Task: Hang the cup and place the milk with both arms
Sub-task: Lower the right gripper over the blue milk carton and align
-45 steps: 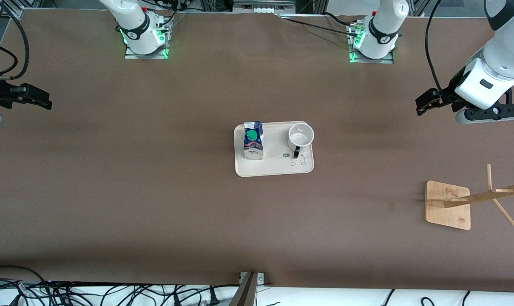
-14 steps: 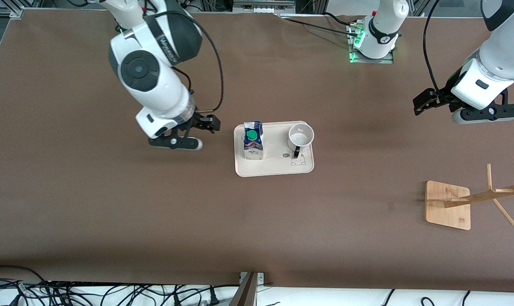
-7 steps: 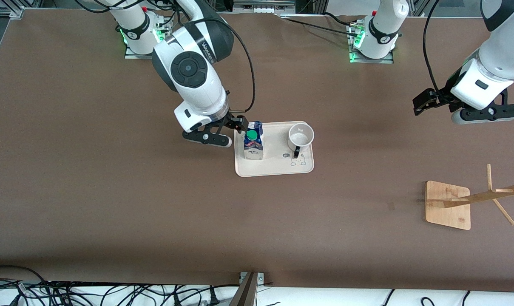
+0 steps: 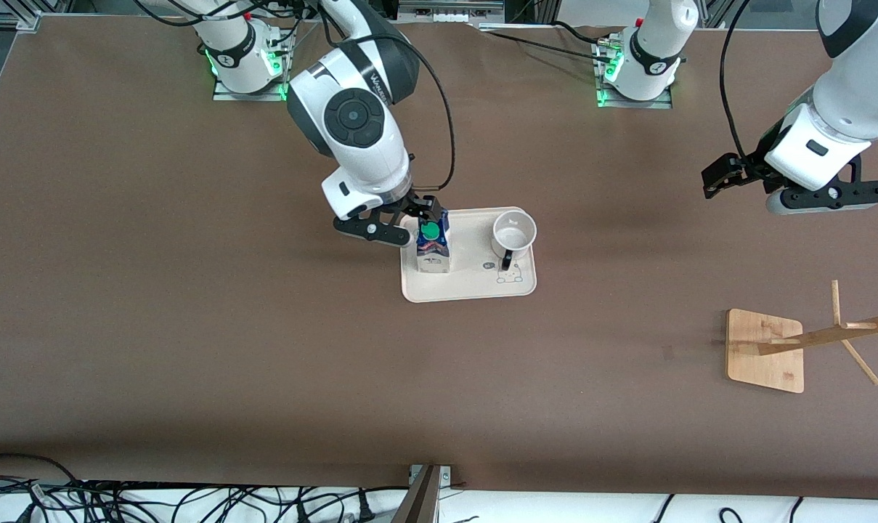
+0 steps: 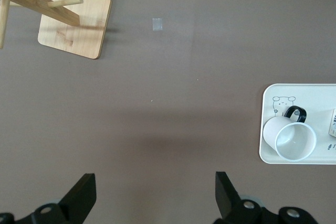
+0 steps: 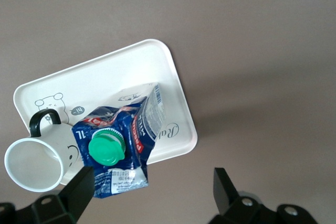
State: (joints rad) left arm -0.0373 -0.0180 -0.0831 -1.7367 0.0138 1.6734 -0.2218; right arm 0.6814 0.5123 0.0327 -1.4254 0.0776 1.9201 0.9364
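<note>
front view shows the task barely begun: the milk (image 4: 433,248) and the cup (image 4: 513,234) both stand on the white tray (image 4: 468,289) in the middle of the table (image 4: 192,349), the milk at the tray's end toward the right arm, the cup at the end toward the left arm, its black handle turned toward the front camera. the wooden rack (image 4: 787,349) stands untouched near the table's edge at the left arm's end, no cup on its pegs. hanging the cup and placing the milk are both left to do.

the right gripper (image 4: 422,213) hangs over the tray's edge just beside the milk; in the right wrist view its fingers (image 6: 79,192) are spread wide, with the milk (image 6: 119,148) roughly in line between them but lower down, and it probably does not touch the carton yet. the left gripper (image 4: 722,176) waits, fingers apart and empty, over bare table near the left arm's end.

compared with the earlier frames, the right arm has swung in from the table's edge at its own end and come up to the milk, while the left arm has hardly shifted. milk, cup and rack have not moved.
</note>
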